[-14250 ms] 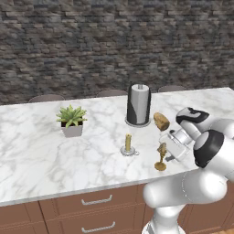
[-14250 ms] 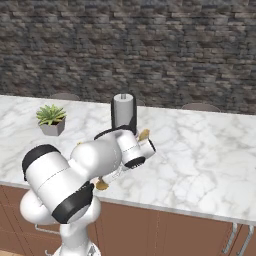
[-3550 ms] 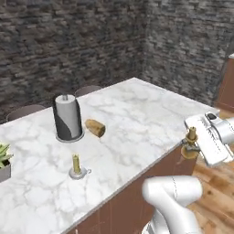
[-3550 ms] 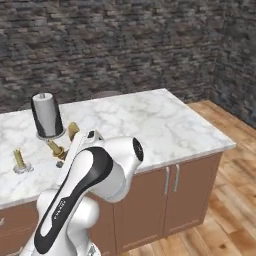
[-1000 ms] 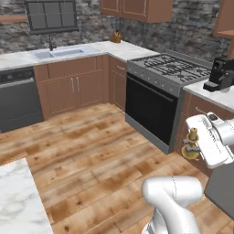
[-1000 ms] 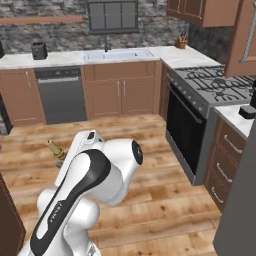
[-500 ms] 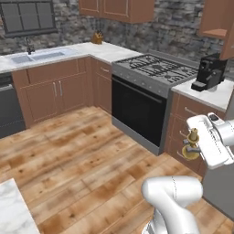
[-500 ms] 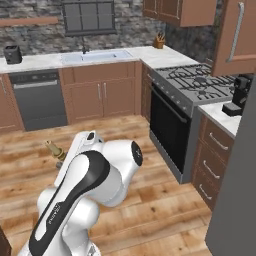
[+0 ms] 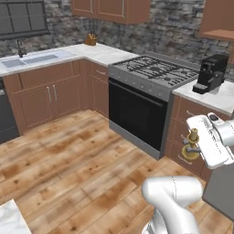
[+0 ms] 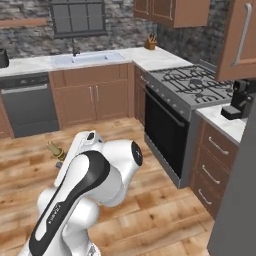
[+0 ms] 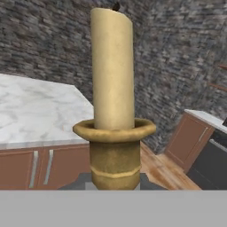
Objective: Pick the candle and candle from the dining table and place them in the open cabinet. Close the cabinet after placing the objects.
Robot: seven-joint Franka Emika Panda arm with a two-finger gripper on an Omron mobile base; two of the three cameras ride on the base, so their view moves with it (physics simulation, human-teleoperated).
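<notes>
My gripper (image 9: 192, 145) is shut on the brass candlestick of a yellow candle (image 9: 193, 135), held upright in front of the arm. In the right base view the same candle (image 10: 54, 149) pokes out left of the white arm, with the gripper (image 10: 59, 156) at its base. The hand view has the candle (image 11: 111, 66) close up, on its brass cup. A brown cabinet door (image 10: 238, 42) with a slim vertical silver handle stands open at the upper right; a brown wall cabinet (image 9: 218, 19) is at the top right of the left base view. A corner of the dining table (image 9: 8, 220) sits at the lower left.
A steel stove (image 9: 148, 75) with a black oven front stands ahead. To its right, a black coffee machine (image 9: 209, 73) rests on a white counter over brown drawers (image 10: 216, 167). Sink counter (image 10: 85, 59) and dishwasher (image 10: 27, 102) line the far wall. Wooden floor (image 9: 68, 164) lies open between.
The whole picture has swung: stove and counters have slid left and come nearer as the base turns. The candle stays in the shut gripper, held the same way.
</notes>
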